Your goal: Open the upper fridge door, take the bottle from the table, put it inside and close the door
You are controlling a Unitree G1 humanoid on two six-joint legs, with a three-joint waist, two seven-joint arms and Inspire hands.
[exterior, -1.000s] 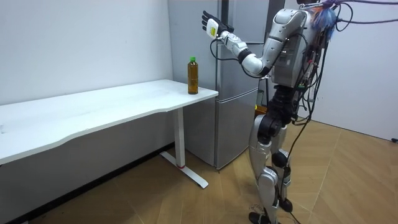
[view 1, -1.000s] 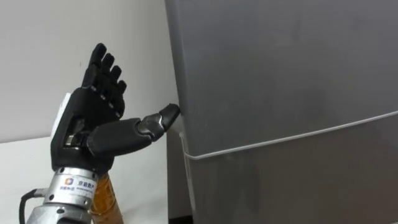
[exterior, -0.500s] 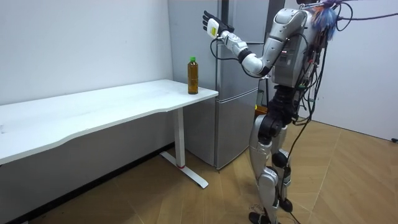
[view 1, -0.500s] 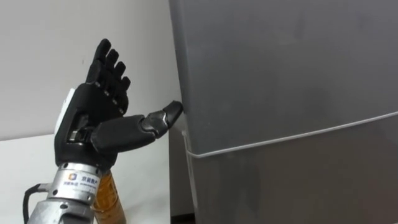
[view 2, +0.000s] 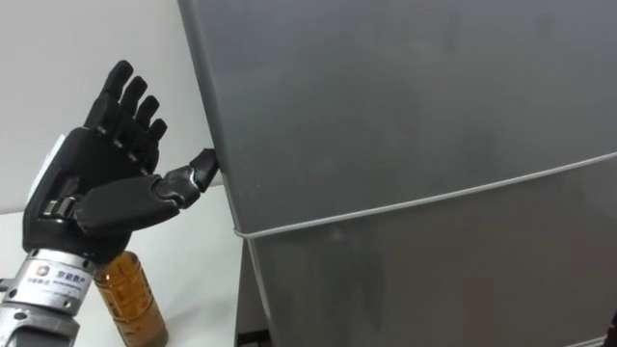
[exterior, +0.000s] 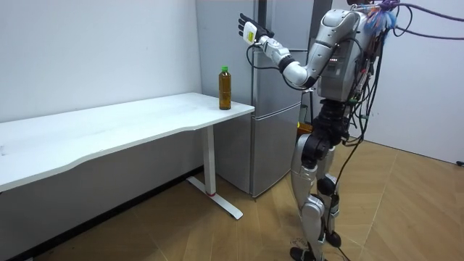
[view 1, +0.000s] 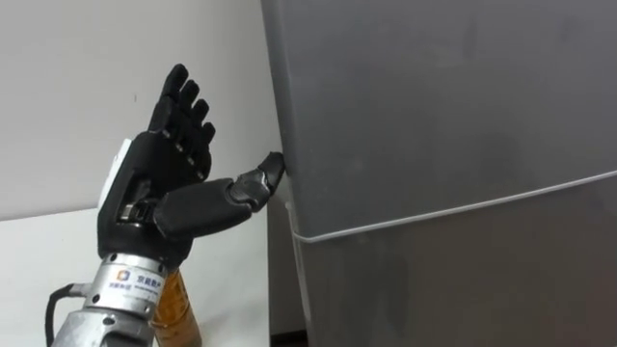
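The black left hand [view 1: 159, 193] is held raised, fingers spread straight, nothing gripped. Its thumb tip is set against the left edge of the tall grey metal fridge [view 1: 434, 116], on the upper door just above the seam. The amber plastic bottle with green cap [exterior: 225, 88] is seen upright on the white table [exterior: 109, 127] corner, near the fridge.

Fridge [view 1: 443, 116]: smooth matt grey metal. Left hand [view 1: 156, 183]: black plastic w/ metal wrist. Bottle [view 2: 130, 297]: clear glossy plastic.
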